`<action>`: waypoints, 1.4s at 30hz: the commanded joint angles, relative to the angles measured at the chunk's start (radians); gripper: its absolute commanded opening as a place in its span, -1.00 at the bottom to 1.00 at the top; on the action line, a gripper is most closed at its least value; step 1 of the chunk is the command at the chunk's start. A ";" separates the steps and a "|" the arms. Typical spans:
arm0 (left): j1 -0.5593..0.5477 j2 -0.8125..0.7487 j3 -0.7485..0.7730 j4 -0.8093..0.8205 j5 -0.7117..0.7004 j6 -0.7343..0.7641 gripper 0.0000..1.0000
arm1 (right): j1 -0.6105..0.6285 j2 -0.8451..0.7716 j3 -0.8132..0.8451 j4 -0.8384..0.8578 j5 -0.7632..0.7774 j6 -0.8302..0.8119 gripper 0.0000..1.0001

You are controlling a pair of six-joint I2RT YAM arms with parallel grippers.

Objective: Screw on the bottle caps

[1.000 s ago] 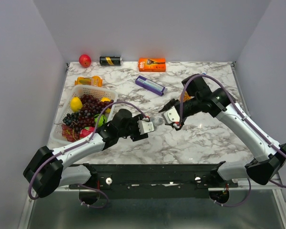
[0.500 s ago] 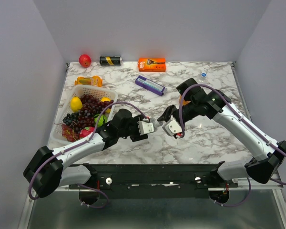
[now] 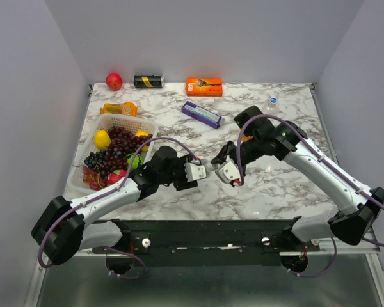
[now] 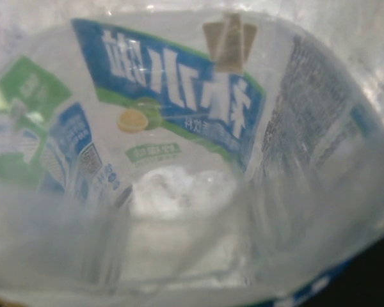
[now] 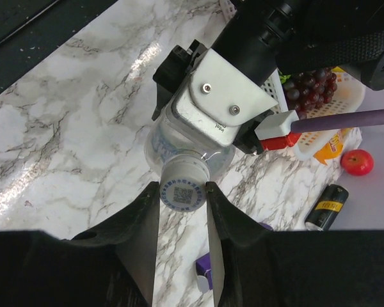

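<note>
One cap step underway: left gripper [image 3: 197,171] clamps clear bottle [image 4: 179,160] sideways; right gripper [image 5: 183,189] pinches whitish cap [image 5: 184,194] on its neck. Next, likely: twist cap tight, keeping bottle from turning.

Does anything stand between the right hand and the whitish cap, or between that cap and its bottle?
Nothing visible does. The right hand grips both sides of the whitish cap, which sits on the neck of the clear bottle held by the left hand.
</note>
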 commanded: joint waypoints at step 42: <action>0.011 -0.090 0.003 -0.044 0.013 -0.042 -1.00 | -0.130 -0.038 -0.049 0.190 -0.112 0.291 0.34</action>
